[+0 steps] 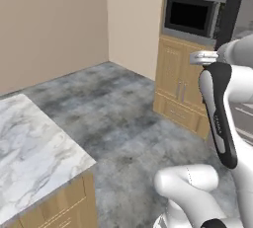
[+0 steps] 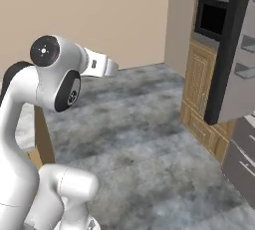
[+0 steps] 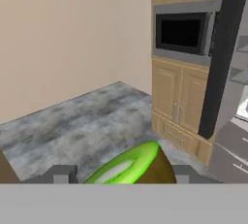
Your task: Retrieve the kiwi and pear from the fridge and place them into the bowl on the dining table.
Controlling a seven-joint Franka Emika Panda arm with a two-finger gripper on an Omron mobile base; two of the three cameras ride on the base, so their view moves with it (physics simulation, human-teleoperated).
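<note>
While the arm stands raised over the grey stone-patterned floor (image 1: 123, 123), the hand view looks along the gripper (image 3: 118, 174) and shows a halved kiwi (image 3: 133, 167), bright green cut face with a pale core and brown skin, sitting between the two dark finger tips (image 3: 60, 173) at the bottom of that view. The jaws stand partly apart with the fruit filling the gap between them, so the kiwi appears to be gripped, though the lower part of the fruit and the contact points are cut off by the frame edge and I cannot confirm the touch on either side. Ahead and to the right stands the fridge (image 3: 232, 140), its door (image 2: 229, 50) swung out with the black edge toward the camera, grey shelves on the inside of the door and pale shelving showing behind it. Just beside the fridge is a tall light wood cabinet (image 1: 180, 81) with a built-in microwave (image 1: 190, 17) set above its panelled doors. In the left base view a corner of the dining table (image 1: 34, 148), white-grey veined marble on a light wood base, fills the lower left, well apart from the fridge across open floor. Beige walls (image 2: 99, 20) meet in a corner behind the cabinet.
</note>
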